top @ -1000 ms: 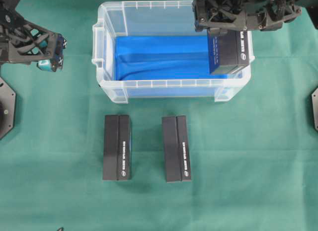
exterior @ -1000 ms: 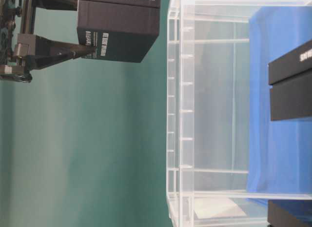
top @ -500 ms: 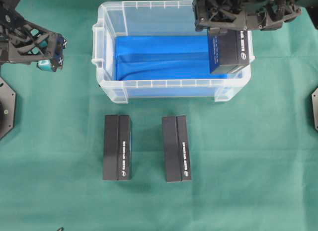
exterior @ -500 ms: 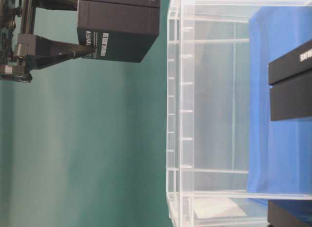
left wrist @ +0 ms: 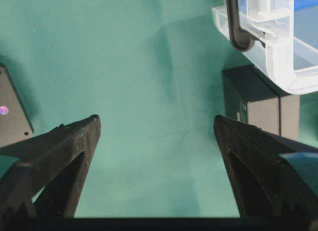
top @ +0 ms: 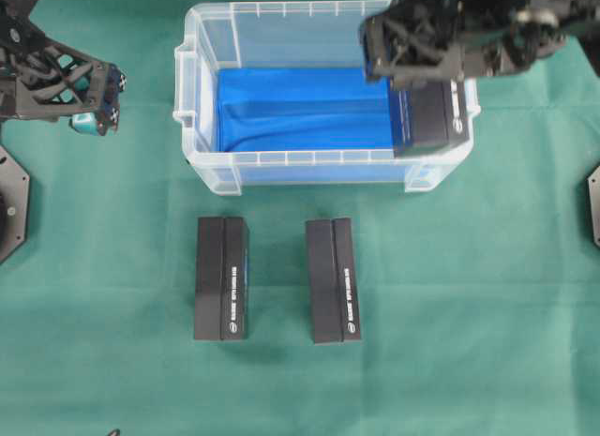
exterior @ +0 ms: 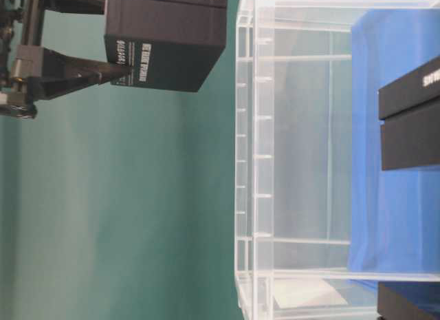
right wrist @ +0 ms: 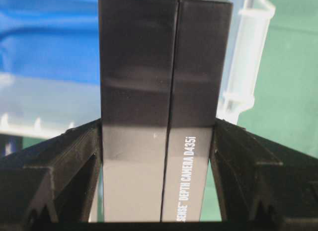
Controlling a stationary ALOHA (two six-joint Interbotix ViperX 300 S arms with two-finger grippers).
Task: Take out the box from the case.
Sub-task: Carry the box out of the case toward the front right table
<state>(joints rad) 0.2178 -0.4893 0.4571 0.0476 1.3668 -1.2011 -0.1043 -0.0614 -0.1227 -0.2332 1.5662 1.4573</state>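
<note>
Two boxes (top: pixel 222 278) lie on the cloth (top: pixel 450 295) while the right gripper (right wrist: pixel 158 136) clamps a third box (top: pixel 431 115) by its sides, hoisted above the case (top: pixel 208 162) rim to clear it, and the left gripper (left wrist: pixel 156 136) hangs wide open, empty.

The case (top: pixel 202 98) is moulded in translucent, glossy plastic — inside it a smooth blue lining (top: pixel 300 108) is laid. The box (right wrist: pixel 164 107) is finished in matt black card. Under the case, a matt green cloth (top: pixel 450 295) — faintly creased — is spread.
</note>
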